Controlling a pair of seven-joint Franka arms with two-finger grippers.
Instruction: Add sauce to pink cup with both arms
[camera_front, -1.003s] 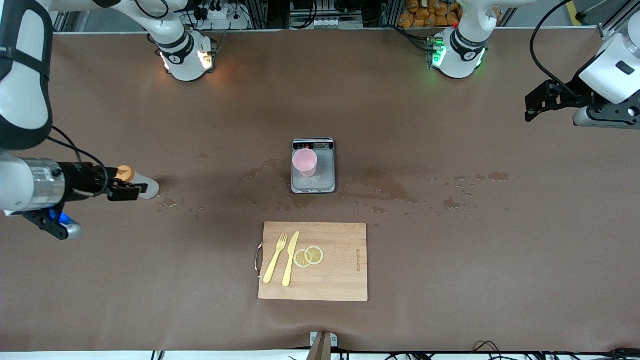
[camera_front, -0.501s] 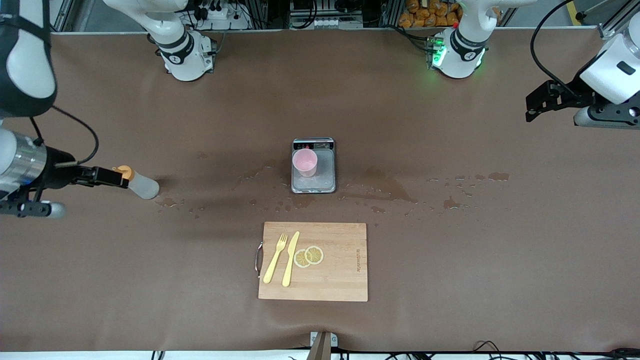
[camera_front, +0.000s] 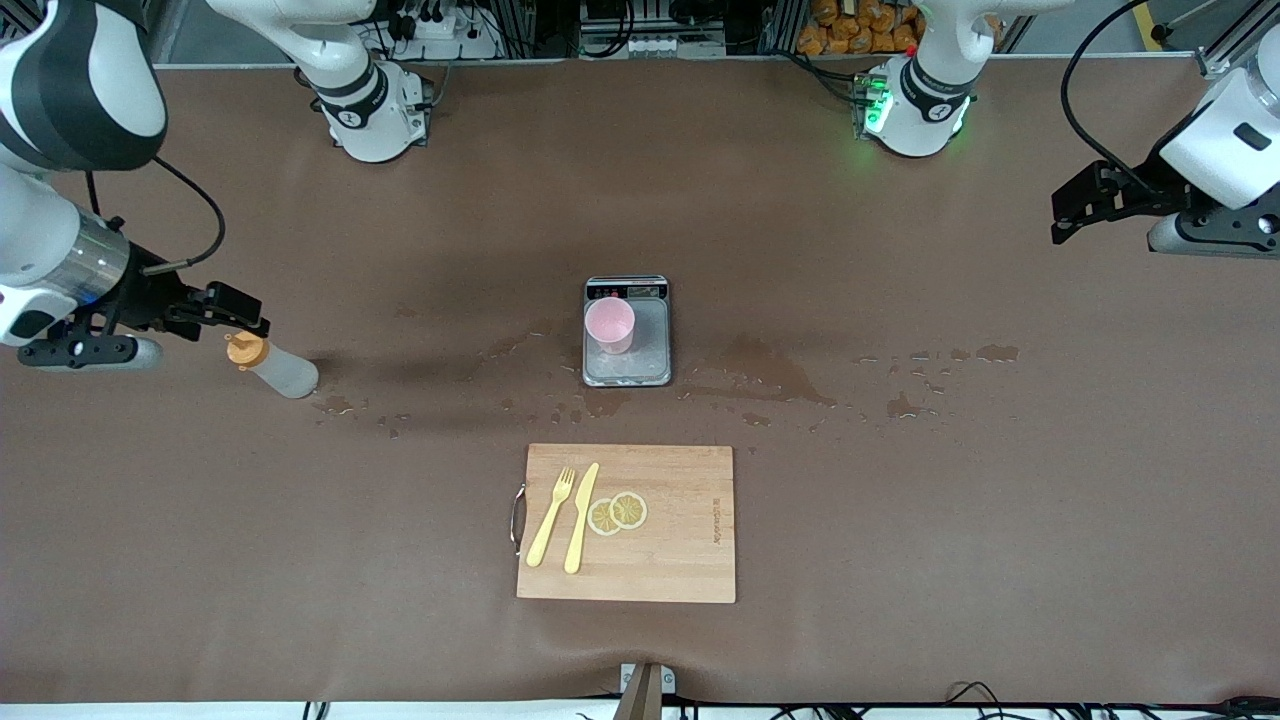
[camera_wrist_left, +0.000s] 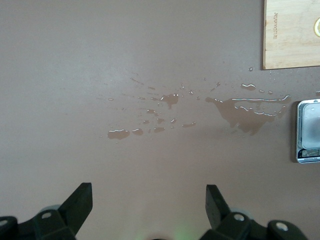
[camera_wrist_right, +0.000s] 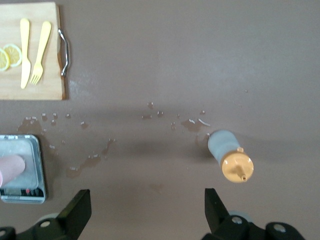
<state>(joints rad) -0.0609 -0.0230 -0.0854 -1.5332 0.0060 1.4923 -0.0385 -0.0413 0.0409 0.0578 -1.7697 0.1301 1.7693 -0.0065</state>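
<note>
**Sauce Bottle Stands Free at the Right Arm's End**

Hovering over the counter (camera_front: 900, 520), the right gripper (camera_front: 240, 310) shows its jaws spread wide and empty, just above and beside the sauce (camera_front: 272, 367), which stands upright toward the right arm's end, clear of the jaws. The pink cup (camera_front: 609, 325) sits on the scale (camera_front: 650, 365) mid-counter, well apart from the bottle. The left gripper (camera_front: 1075, 210) waits, jaws open, over the left arm's end.
</note>
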